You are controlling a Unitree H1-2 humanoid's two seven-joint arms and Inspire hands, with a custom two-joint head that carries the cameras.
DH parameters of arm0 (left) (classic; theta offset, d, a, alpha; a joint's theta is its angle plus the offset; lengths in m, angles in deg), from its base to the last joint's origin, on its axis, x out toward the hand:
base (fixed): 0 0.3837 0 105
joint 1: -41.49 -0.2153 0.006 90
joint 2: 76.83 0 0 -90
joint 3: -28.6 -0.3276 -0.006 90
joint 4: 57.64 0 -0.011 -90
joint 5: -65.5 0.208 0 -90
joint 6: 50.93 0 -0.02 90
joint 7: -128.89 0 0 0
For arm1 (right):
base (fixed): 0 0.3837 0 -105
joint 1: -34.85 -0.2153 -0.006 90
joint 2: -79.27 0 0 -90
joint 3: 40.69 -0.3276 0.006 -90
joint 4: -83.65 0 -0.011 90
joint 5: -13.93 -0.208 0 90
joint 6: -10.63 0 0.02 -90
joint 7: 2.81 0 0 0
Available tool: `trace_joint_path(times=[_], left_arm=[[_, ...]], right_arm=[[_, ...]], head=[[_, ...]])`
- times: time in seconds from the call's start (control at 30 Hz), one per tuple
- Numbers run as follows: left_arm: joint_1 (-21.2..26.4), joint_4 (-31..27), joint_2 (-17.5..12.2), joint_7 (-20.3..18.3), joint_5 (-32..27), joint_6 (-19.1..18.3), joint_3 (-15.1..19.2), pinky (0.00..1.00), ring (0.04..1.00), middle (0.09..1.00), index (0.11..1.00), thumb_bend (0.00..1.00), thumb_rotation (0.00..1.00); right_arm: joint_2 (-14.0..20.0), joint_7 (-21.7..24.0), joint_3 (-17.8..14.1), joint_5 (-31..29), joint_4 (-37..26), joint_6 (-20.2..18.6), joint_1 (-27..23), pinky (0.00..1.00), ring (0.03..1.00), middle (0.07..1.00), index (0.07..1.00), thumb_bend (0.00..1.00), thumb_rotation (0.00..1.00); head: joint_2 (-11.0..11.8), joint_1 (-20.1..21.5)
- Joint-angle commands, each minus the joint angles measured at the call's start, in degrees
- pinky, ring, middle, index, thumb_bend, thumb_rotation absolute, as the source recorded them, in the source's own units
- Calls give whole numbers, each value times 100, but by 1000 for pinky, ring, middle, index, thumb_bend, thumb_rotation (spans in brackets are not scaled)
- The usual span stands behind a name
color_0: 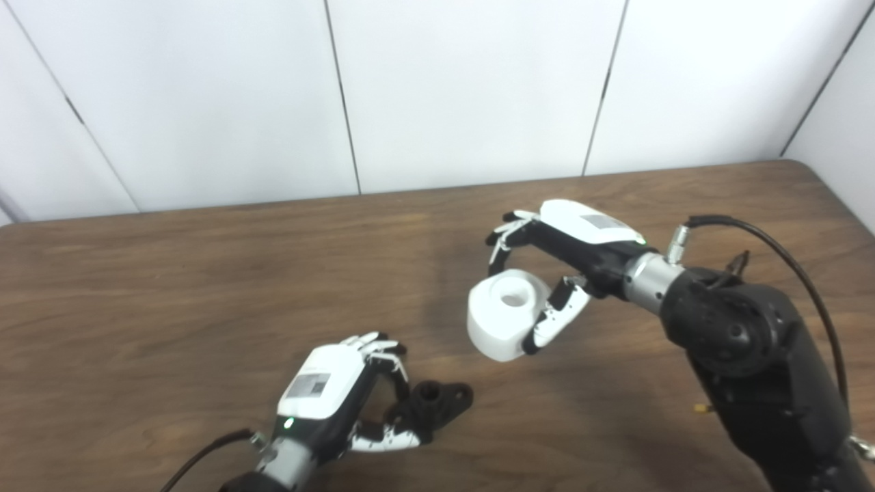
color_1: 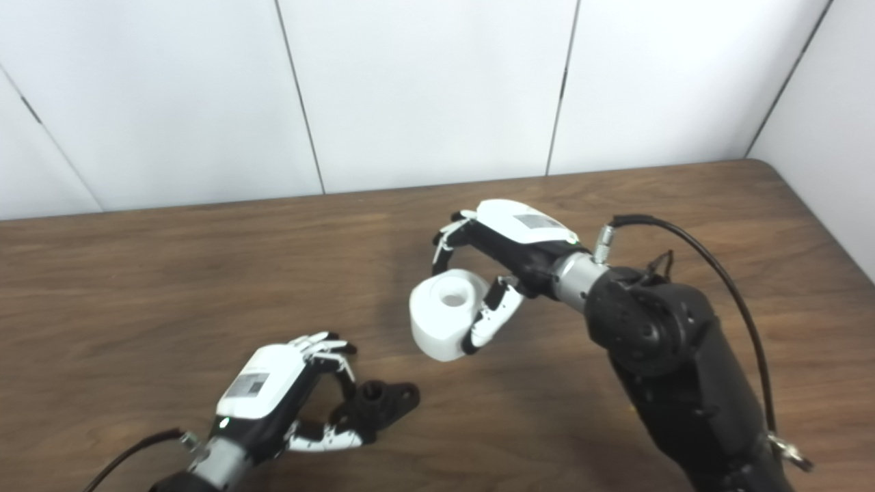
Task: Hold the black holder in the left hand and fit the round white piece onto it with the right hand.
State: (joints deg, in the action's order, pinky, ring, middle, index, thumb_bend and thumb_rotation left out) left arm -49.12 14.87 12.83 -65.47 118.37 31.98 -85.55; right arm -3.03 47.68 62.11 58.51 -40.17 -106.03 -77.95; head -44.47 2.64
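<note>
A black holder (color_0: 437, 402) with a short upright tube and a flat lobed base is low over the wooden table (color_0: 171, 287) near the front. My left hand (color_0: 342, 396) is shut on its left side, fingers above and thumb below. To the upper right, my right hand (color_0: 547, 273) is shut on the round white piece (color_0: 504, 313), a thick ring with a centre hole, held above the table. The white piece is up and to the right of the holder, apart from it. Both appear in the right eye view too: holder (color_1: 383, 403), white piece (color_1: 444, 313).
A black cable (color_0: 786, 253) loops over my right forearm. White wall panels (color_0: 437, 89) stand behind the table's far edge. The table's rounded right corner (color_0: 820, 171) is near the wall.
</note>
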Motion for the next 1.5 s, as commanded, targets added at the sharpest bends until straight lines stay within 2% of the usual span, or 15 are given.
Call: trace_joint_path(times=[0.0,0.3,0.47,0.83,1.0,1.2,1.47], left_arm=[[-109,217,0,-478,143,-194,-177,879,897,816,488,518,58],[-59,222,50,-447,149,-263,-243,873,892,810,488,518,58],[-39,244,70,-434,170,-264,-259,872,892,810,488,518,58],[-12,243,106,-490,230,-302,-299,874,892,809,488,517,59],[-13,248,137,-496,260,-307,-307,873,889,808,488,518,58],[-21,249,168,-467,265,-295,-320,866,883,805,487,519,57],[-12,228,167,-516,300,-339,-342,869,885,809,488,518,58]], right_arm=[[12,-74,34,26,-245,52,-128,880,961,851,482,526,139],[-109,-110,225,-56,-502,81,-49,883,960,846,481,526,138],[-169,-70,211,-125,-578,36,-84,890,966,854,481,526,137],[-579,-60,174,-22,-638,-12,-154,884,969,849,481,526,137],[-718,-57,260,28,-591,-8,-190,898,968,849,481,526,137],[-721,-156,407,111,-483,103,-184,894,966,844,481,526,138],[-693,-54,556,296,-388,54,-67,911,981,855,481,526,137]], head=[[-18,-7],[-108,-128],[-132,-178],[-146,-245],[-142,-257],[-147,-272],[-146,-266]])
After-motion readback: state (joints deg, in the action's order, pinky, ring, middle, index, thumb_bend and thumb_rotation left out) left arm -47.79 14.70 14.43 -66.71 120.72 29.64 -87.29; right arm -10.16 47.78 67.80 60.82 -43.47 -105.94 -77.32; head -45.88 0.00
